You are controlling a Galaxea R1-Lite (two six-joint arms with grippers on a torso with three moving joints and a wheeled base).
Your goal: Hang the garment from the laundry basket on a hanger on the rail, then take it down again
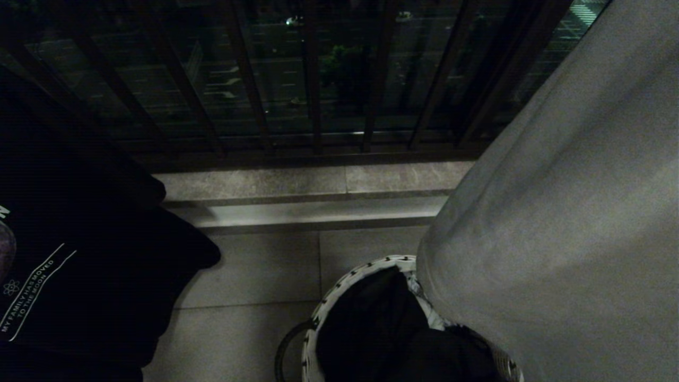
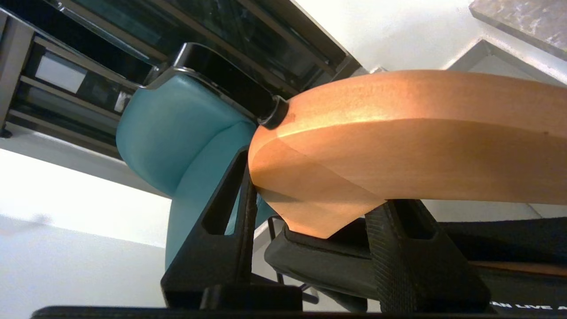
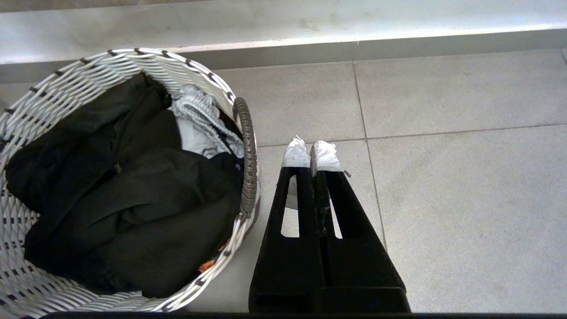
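Note:
My left gripper (image 2: 316,186) is shut on the middle of a wooden hanger (image 2: 398,146), one finger on each side of it, just below the hook's black collar. A black garment (image 2: 509,241) with white lettering drapes from the hanger. In the head view the same black printed garment (image 1: 79,265) hangs at the left. The white woven laundry basket (image 1: 360,268) stands on the floor below, with dark clothes in it. My right gripper (image 3: 310,150) is shut and empty, with white-wrapped tips, and hangs over the tiles beside the laundry basket (image 3: 133,57). The rail is out of view.
A large grey cloth (image 1: 557,212) hangs at the right, over part of the basket. A barred window (image 1: 313,79) and a stone sill (image 1: 318,180) lie ahead. A teal chair (image 2: 177,133) is behind the hanger. The basket has a dark handle (image 3: 248,155).

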